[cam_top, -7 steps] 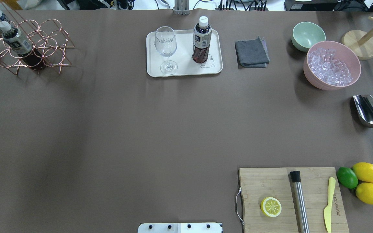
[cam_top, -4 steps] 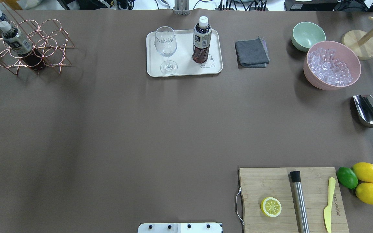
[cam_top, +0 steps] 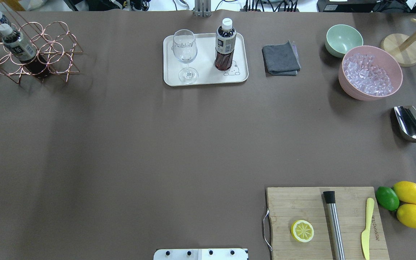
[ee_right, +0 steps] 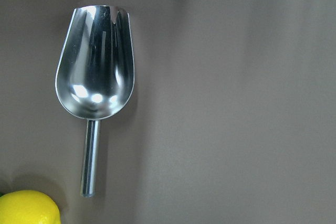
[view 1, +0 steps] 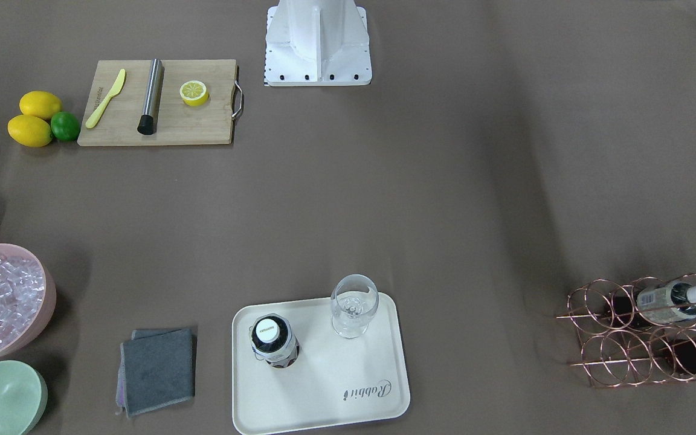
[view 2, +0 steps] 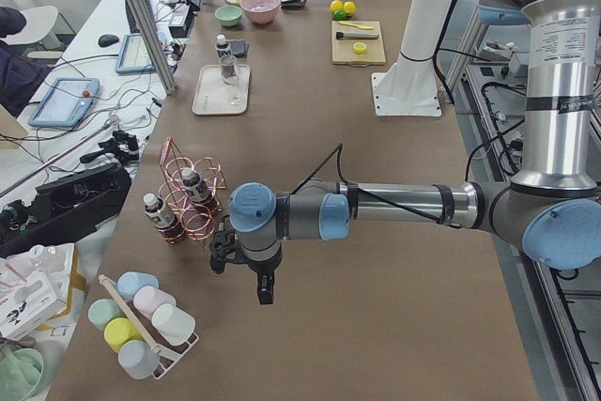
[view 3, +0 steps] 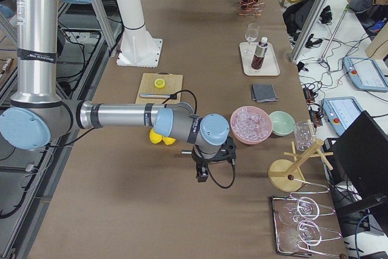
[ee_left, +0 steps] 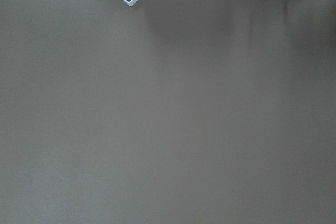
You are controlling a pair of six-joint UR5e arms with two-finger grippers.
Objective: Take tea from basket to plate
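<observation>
Tea (cam_top: 225, 47) stands upright on plate (cam_top: 206, 70) at far worktop (cam_top: 157, 144) edge. Left tool (view 2: 266, 286), right tool (view 3: 203, 174): both open.

The left arm (view 2: 394, 204) lay stretched out flat, forearm level above the tabletop (view 2: 394, 326), reaching well away from the white pedestal (view 2: 406, 91) toward its own end. The wrist bent down, and the left gripper (view 2: 266, 294) hung pointing straight at the tabletop, clear of it. On the pedestal's other side the right arm (view 3: 115, 115) mirrored that: forearm level, right gripper (view 3: 202, 177) aimed down. On both, the fingers were spread open.
</observation>
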